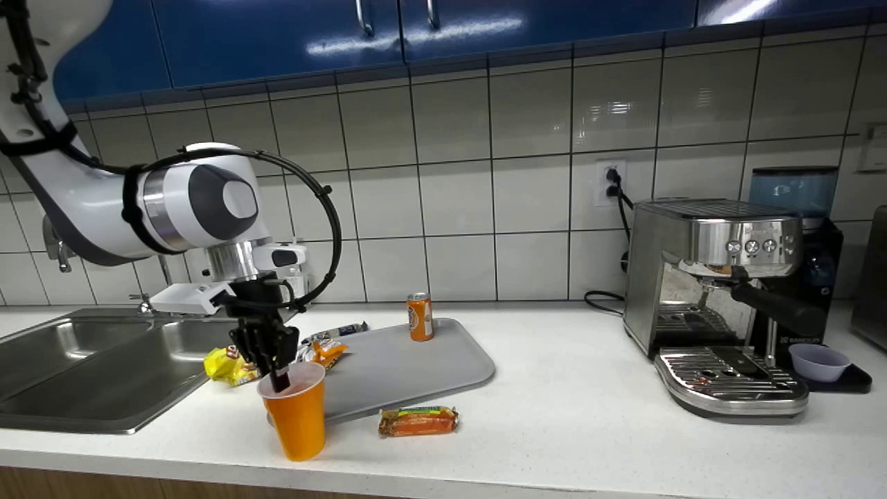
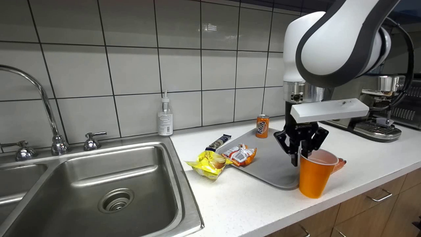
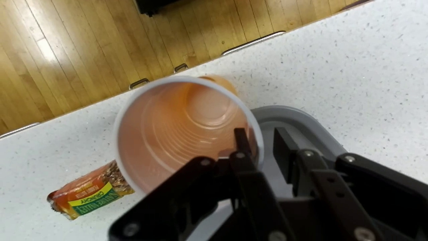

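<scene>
An orange plastic cup [image 1: 301, 424] stands open side up on the white counter, beside a corner of the grey tray [image 1: 429, 367]. It shows in an exterior view [image 2: 314, 179] and in the wrist view [image 3: 160, 127]. My gripper [image 3: 261, 140] points down at the cup's rim. One finger is inside the cup and the other is outside it, over the tray. A gap shows between the outer finger and the rim, so the fingers are open. The gripper also shows in an exterior view [image 2: 300, 158]. A wrapped granola bar [image 1: 418, 421] lies near the cup.
An orange soda can [image 2: 262, 126] stands on the tray. A yellow packet [image 2: 209, 165], an orange-white packet [image 2: 240, 154] and a dark bar [image 2: 218, 142] lie by its edge. A sink [image 2: 164, 184], soap bottle [image 2: 165, 118], espresso machine [image 1: 714, 229] and small bowl [image 1: 819, 362] stand around.
</scene>
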Tool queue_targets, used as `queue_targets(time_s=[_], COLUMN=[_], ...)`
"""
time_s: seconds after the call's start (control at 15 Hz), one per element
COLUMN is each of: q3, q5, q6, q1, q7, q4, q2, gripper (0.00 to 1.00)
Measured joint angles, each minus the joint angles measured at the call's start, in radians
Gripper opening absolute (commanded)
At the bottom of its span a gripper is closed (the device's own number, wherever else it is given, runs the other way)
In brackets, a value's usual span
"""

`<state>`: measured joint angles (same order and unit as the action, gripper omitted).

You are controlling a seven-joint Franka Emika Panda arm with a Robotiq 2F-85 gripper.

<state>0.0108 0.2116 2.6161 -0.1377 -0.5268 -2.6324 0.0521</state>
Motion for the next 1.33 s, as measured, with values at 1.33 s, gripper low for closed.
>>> queue_targets(time_s=[1.33], q3=[-0.036], q5=[0.05], q6=[-0.003], q1=[0.001], q7=[-0.003], q4=[0.014], q2=[-0.097], gripper=[0.01])
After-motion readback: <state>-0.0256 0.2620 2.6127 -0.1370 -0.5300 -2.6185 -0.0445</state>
